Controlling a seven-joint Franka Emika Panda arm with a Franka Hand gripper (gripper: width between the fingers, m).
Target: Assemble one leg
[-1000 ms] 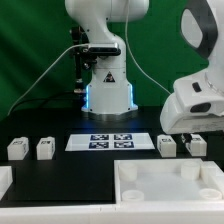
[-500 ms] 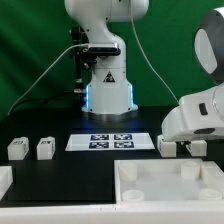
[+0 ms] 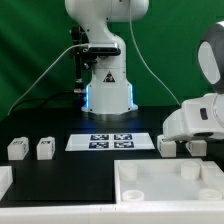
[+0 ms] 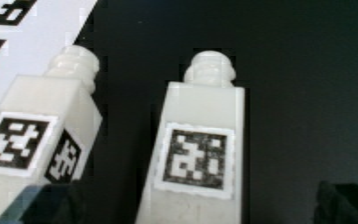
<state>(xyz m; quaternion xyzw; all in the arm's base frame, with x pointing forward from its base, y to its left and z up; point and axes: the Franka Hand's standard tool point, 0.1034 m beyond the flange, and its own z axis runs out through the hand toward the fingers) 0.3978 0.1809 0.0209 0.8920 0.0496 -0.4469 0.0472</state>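
Gripper hung open and empty above the leg.
It lay by the counter's edge on the exterior view's right, a twin leg close beside; centring the jaws before closing looked wise.

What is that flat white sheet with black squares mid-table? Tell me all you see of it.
The marker board is a thin, flat white sheet lying on the black table before the robot's base. It carries several square black-and-white tags. Nothing lies on it.
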